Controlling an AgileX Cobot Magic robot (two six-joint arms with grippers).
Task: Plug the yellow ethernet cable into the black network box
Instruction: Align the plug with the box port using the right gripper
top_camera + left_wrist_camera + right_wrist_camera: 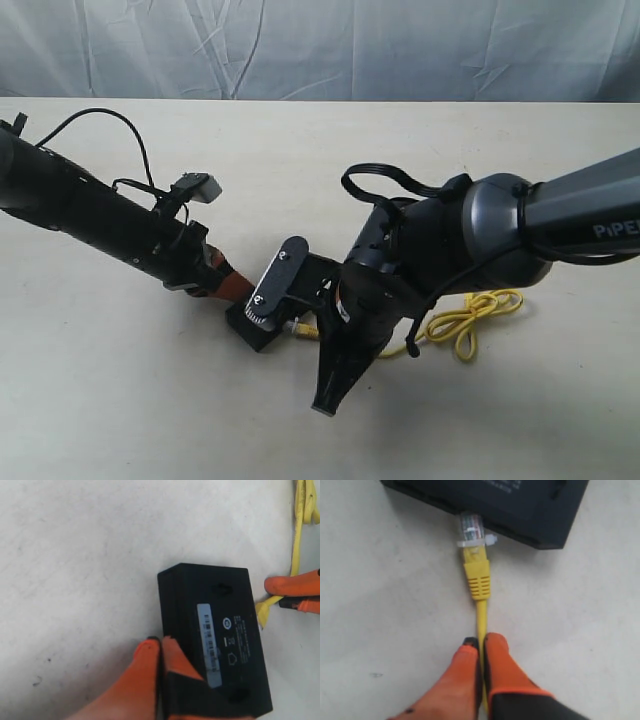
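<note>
The black network box lies flat on the table with its white label up; in the exterior view only a corner of the box shows below the right wrist camera. My left gripper is shut with nothing in it, its orange fingertips pressed against the box's long side. My right gripper is shut on the yellow ethernet cable just behind the boot. The clear plug stands at a port in the box's side wall; its tip is at the opening and most of its body shows outside.
The rest of the yellow cable lies in loose loops on the table to the right, under the right arm. The left arm reaches in from the left. A grey cloth backdrop hangs behind the table's far edge.
</note>
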